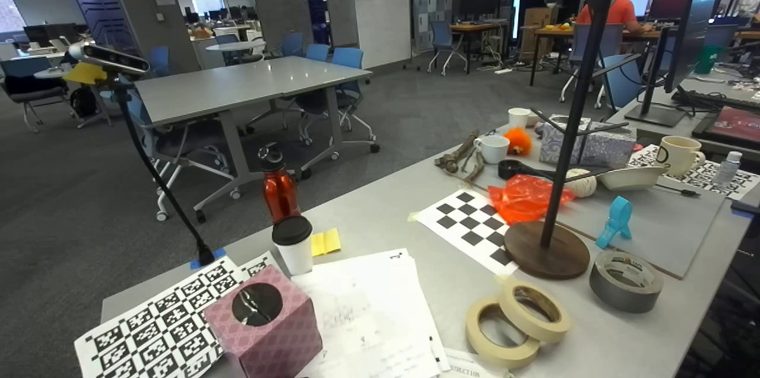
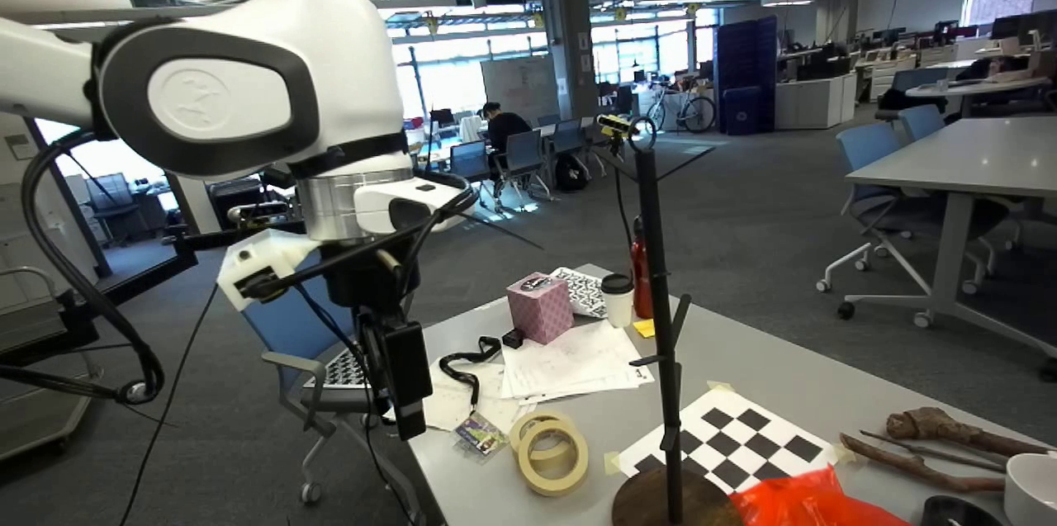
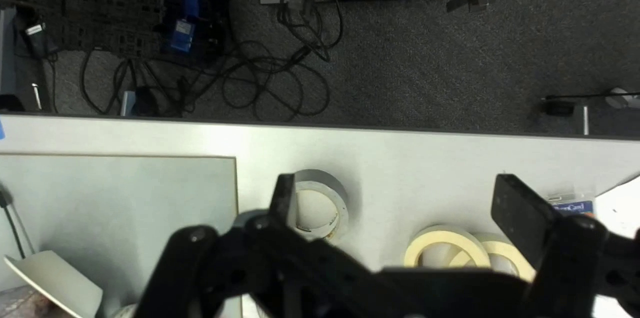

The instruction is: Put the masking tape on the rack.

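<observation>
Two pale cream masking tape rolls overlap on the table, one resting on the other. The upper roll and lower roll show in both exterior views. In the wrist view the upper roll and lower roll are partly hidden by my gripper. The rack is a dark pole with side pegs on a round brown base. My gripper is open and empty; in an exterior view it hangs above the table near the rolls.
A grey tape roll lies beside the rack base. A blue clip, orange-red plastic and a checkerboard sheet are near the base. A tissue box, papers and a lanyard lie further off.
</observation>
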Motion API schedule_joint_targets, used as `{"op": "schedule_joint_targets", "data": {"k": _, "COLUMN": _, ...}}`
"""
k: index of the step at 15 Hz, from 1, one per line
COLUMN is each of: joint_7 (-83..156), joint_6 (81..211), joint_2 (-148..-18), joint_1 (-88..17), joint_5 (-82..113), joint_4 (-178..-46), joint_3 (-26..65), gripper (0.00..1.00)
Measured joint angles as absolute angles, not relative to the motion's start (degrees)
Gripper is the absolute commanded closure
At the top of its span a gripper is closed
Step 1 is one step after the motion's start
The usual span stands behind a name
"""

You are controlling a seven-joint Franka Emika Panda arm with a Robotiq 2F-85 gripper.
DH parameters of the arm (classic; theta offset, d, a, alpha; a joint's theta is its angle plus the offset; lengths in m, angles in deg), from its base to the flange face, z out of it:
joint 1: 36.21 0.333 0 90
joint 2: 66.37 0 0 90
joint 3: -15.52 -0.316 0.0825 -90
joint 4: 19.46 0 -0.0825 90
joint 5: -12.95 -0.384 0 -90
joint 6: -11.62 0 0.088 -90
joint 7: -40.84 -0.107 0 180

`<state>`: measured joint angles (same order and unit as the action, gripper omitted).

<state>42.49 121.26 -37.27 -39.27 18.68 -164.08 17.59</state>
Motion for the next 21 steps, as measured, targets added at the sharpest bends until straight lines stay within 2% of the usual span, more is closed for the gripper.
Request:
{"op": "schedule_joint_targets", "data": {"k": 9, "joint_7": 41.03, "joint_6": 131.16, "joint_2": -46.37, "joint_1": -33.56, "joint_5": 15.68, "joint_4": -162.21, "joint_3": 11.62, "gripper": 0.00}}
{"op": "schedule_joint_targets", "data": {"k": 18, "joint_7": 41.03, "joint_6": 131.17, "joint_2": -46.47, "joint_1": -33.62, "joint_5": 15.72, "joint_4": -162.38, "joint_3": 12.02, "gripper": 0.00}}
{"op": "schedule_joint_targets", "data": {"k": 21, "joint_7": 41.09, "joint_6": 135.64, "joint_2": -47.93, "joint_1": -33.70, "joint_5": 16.17, "joint_4": -162.43, "joint_3": 12.12, "gripper": 0.00}}
